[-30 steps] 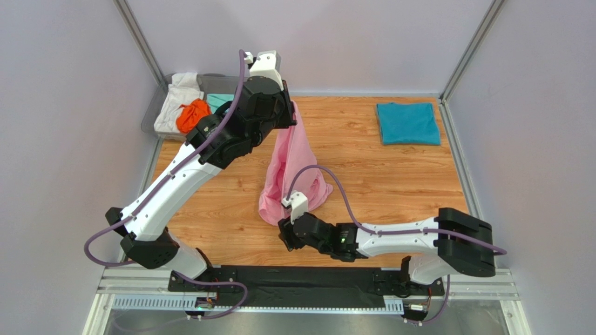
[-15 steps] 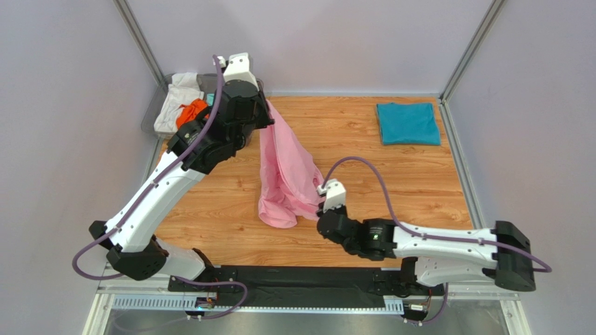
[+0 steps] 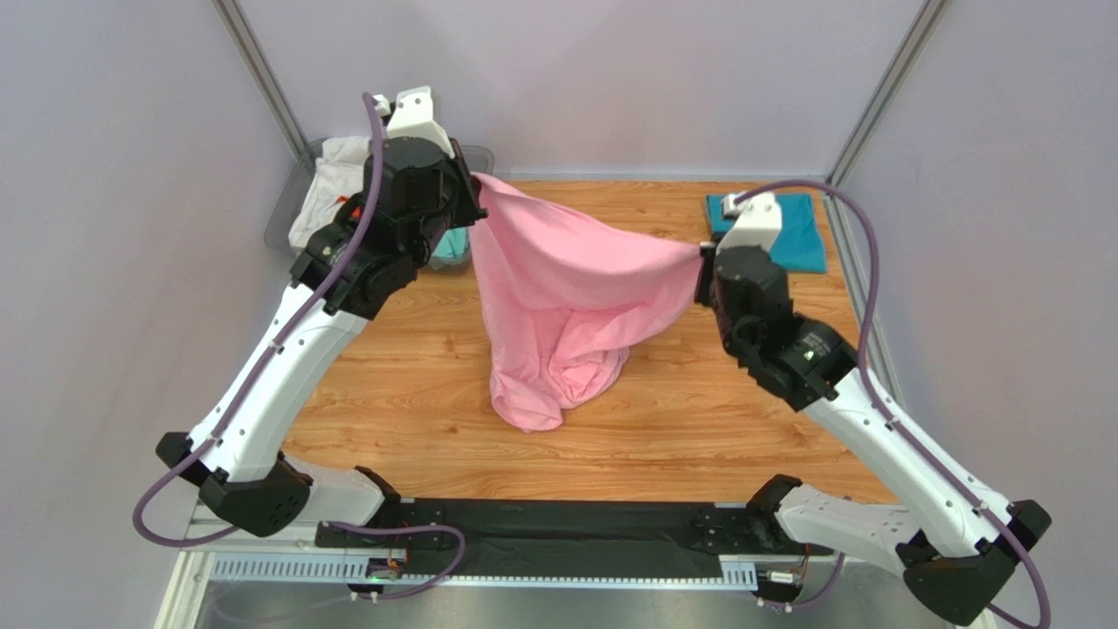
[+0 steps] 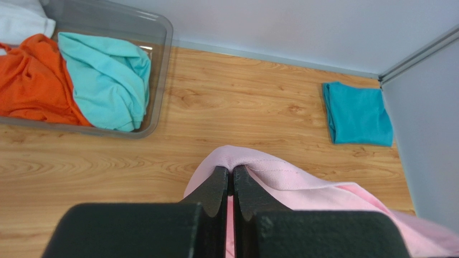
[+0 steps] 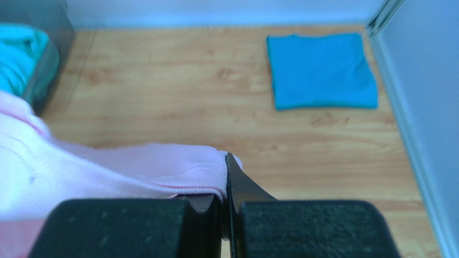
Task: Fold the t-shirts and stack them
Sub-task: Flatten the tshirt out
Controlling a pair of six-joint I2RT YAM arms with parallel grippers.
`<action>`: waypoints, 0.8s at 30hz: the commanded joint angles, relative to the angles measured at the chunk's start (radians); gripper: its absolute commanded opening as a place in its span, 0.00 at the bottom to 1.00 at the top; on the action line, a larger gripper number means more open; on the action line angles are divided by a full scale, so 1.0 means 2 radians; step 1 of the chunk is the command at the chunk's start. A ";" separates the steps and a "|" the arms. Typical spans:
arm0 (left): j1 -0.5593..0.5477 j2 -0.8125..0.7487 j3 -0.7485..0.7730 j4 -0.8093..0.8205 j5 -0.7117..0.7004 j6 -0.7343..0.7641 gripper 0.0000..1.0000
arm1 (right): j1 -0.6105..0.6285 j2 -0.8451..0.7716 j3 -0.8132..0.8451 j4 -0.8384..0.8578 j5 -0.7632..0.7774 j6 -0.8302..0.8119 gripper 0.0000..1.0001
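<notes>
**Holding a pink t-shirt stretched in the air between two robot arms**

Seen from above, a pink t-shirt hangs over a wooden table, pinched at two points on one edge. The left arm grips it at about 11 o'clock from the table's middle; the left jaws are pressed together on a fold of pink cloth. The right arm grips at about 2 o'clock, and the right jaws are likewise clamped on a hemmed edge. The held edge runs across the table, fairly taut. Below it the cloth sags toward 6 o'clock and ends in a bunched heap resting on the table.

A teal t-shirt, folded into a neat rectangle, lies at 1 o'clock, just beyond the right jaws. A clear bin at 11 o'clock holds an orange t-shirt, a mint t-shirt and a white t-shirt, all crumpled.

Spreading looks under way, with folding not yet begun. Laying the shirt flat likely depends on both arms keeping that edge square while the heap draws out.
</notes>
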 commanded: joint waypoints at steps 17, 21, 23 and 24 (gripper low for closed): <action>0.002 -0.191 0.081 0.118 0.280 0.054 0.00 | -0.019 -0.010 0.494 -0.124 -0.361 -0.233 0.00; 0.002 -0.198 0.113 0.124 0.320 0.045 0.00 | -0.019 -0.003 0.552 -0.143 -0.426 -0.219 0.00; 0.002 -0.198 0.129 0.123 0.319 0.048 0.00 | -0.019 0.000 0.565 -0.145 -0.428 -0.216 0.00; 0.003 -0.198 0.133 0.124 0.315 0.048 0.00 | -0.019 0.000 0.565 -0.143 -0.426 -0.215 0.00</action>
